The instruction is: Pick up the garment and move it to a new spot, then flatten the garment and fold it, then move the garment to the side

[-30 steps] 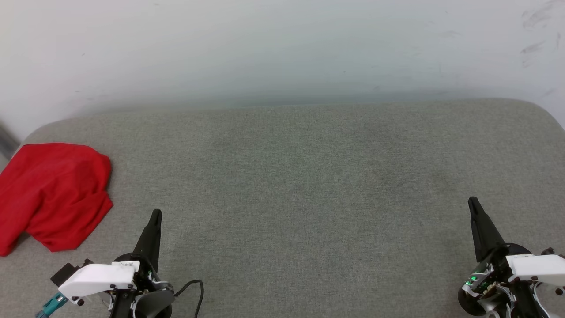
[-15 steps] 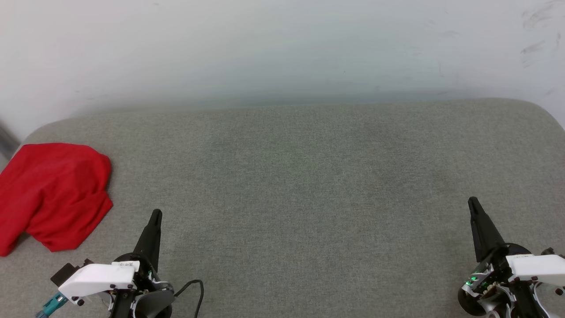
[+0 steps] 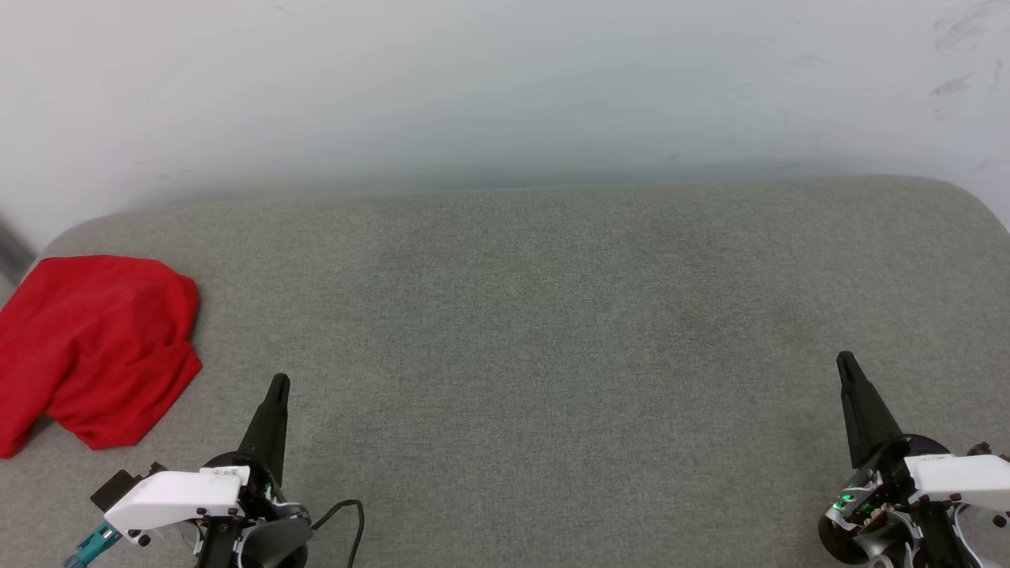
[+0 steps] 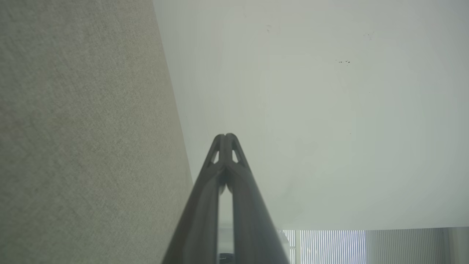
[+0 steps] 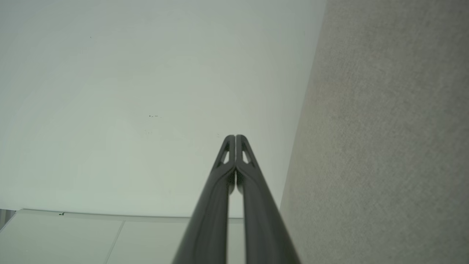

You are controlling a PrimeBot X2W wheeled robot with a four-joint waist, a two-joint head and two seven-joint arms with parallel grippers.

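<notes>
Lying crumpled at the left edge of the grey fabric-covered counter (image 3: 552, 315), the garment (image 3: 95, 347) shows plain red cloth and runs partly out of view on the left. Left pincer (image 3: 278, 384) sits nearer, just right of the garment and clear of it, fingers pressed together, holding nothing. Right pincer (image 3: 846, 363) is well apart at the near right, also closed tight and empty. Pale wall (image 3: 505, 87) rises behind the counter's far edge.

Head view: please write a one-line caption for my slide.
Bunched red garment lies at the left edge of a grey fabric surface, apart from the left gripper and right gripper, jaws shut.
</notes>
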